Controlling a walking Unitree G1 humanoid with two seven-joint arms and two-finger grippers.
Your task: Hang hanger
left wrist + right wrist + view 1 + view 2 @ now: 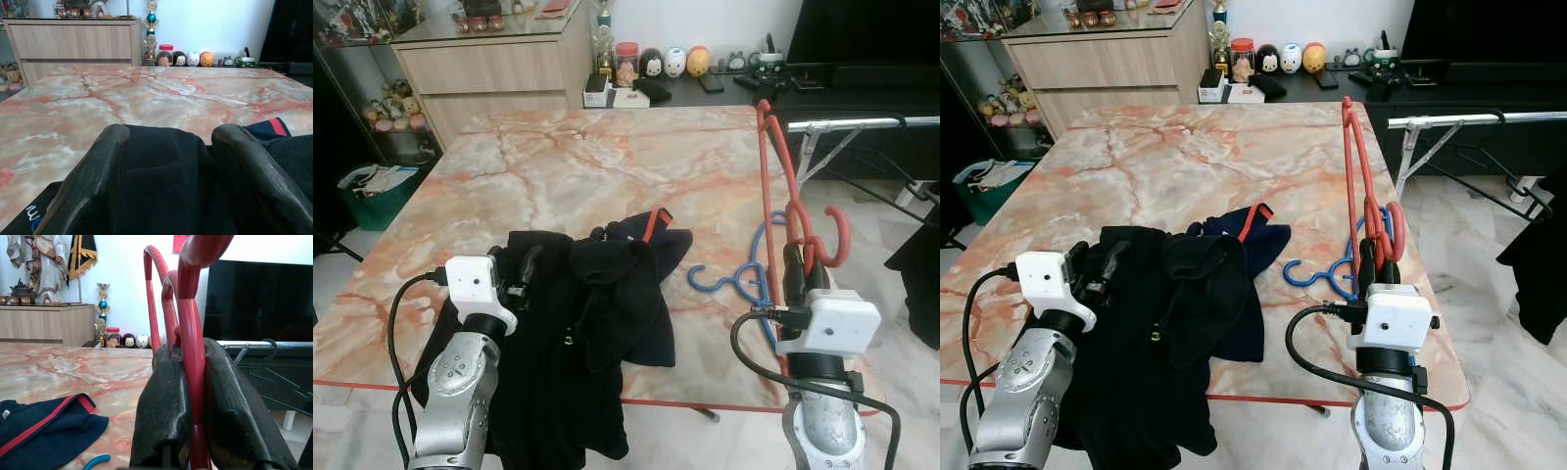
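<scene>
Right gripper [1371, 262] is clamped on the red hanger [1359, 166], holding it raised over the marble table's [1185, 157] right edge, hook end curling near the fingers. Beneath it a blue hanger [1332, 266] lies flat on the table by that edge. Left gripper [524, 269] hovers with fingers spread apart over the black clothes [578, 323] heaped at the near edge. A metal rack [862, 123] stands beyond the right edge.

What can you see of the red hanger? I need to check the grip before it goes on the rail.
The red hanger looks like coated wire or plastic, with a curled hook near the grip. The right gripper holds it upright above the marble table's right edge, fingers pinching its stem. A blue hanger lies flat beneath.
</scene>
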